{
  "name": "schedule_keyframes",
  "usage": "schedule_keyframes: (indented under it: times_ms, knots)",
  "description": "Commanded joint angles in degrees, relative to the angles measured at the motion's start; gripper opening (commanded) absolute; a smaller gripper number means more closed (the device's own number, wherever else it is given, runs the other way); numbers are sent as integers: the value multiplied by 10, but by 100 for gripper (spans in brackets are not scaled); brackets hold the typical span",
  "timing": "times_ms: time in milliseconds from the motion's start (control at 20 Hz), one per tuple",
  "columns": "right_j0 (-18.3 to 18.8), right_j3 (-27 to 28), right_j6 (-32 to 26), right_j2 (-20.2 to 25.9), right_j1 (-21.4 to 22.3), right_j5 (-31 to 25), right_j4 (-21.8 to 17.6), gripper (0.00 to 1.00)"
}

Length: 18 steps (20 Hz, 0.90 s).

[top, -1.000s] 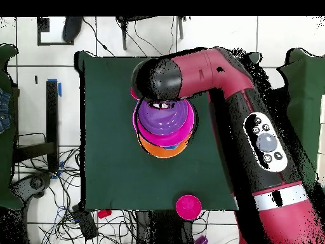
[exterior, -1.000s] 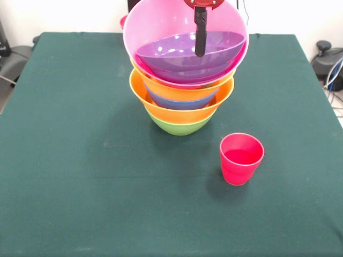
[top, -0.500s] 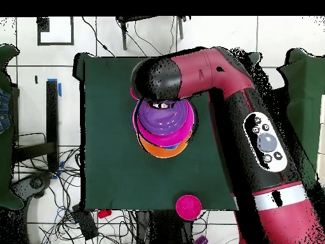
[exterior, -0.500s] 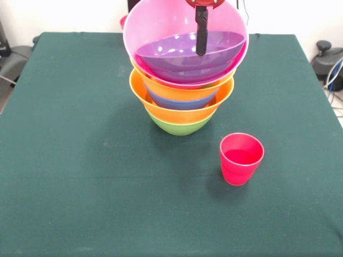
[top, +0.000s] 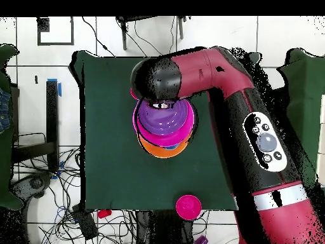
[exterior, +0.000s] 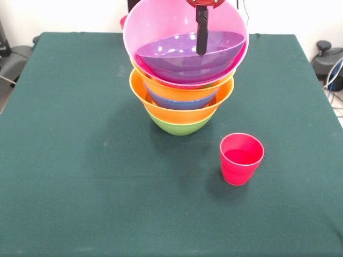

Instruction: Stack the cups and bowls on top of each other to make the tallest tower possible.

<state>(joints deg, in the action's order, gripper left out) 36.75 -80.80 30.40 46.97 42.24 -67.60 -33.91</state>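
The tower (exterior: 182, 101) stands at the table's middle: a green bowl (exterior: 179, 126) as base, an orange bowl (exterior: 161, 110), a blue bowl (exterior: 182, 101), a second orange bowl (exterior: 166, 88), then the large pink bowl (exterior: 155, 37) with the purple bowl (exterior: 171, 56) inside it. My gripper (exterior: 201, 37) hangs from above into the pink bowl, just over the purple one. A red cup (exterior: 241, 158) stands upright and alone, in front and to the right of the tower. In the overhead view the arm's head (top: 159, 79) covers the gripper over the tower (top: 164, 124). The green and light blue cups are out of view.
A bit of red rim (exterior: 123, 21) peeks out behind the pink bowl at the far left. The green table cloth (exterior: 80, 176) lies open around the tower. Cables and gear (exterior: 329, 59) sit off the table's right side.
The gripper has stayed still over the purple bowl. The tower and the red cup have not moved.
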Motion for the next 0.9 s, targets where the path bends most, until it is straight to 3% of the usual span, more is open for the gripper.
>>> schedule_keyframes:
  times_ms: [50, 250, 650, 900]
  knots:
    - [-8, 23, -146, 14, -21, -68, -15, 100]
    - [-14, 62, -133, 28, -32, -32, -9, 100]
    - [-28, 92, -108, 35, -43, -32, 6, 100]
    - [-54, 119, -56, 24, -53, -37, 19, 100]
